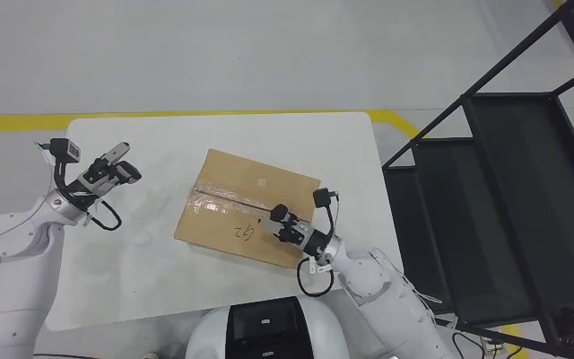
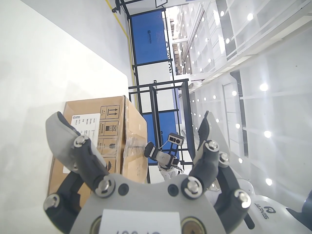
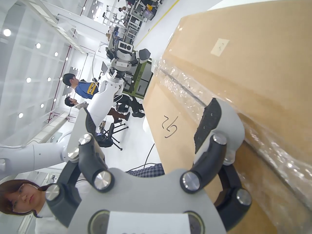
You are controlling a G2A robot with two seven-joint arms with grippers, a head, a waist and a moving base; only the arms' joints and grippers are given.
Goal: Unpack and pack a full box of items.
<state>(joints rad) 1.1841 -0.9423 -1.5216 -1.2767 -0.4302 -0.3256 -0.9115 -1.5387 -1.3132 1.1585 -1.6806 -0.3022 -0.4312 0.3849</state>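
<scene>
A closed brown cardboard box (image 1: 247,206) lies in the middle of the white table (image 1: 152,269), its flaps sealed by a strip of clear tape (image 1: 229,205) along the centre seam. My right gripper (image 1: 281,224) hovers open over the box's top near its close right corner, one finger (image 3: 214,120) beside the tape (image 3: 192,91) and handwritten marks (image 3: 170,127). My left gripper (image 1: 121,164) is open and empty above the table's left part, well apart from the box (image 2: 107,132). The right gripper (image 2: 152,151) shows over the box top in the left wrist view.
Bare white tabletop surrounds the box on all sides. A dark metal stair frame (image 1: 484,179) stands off the table's right edge. A yellow floor line (image 1: 224,114) runs behind the table.
</scene>
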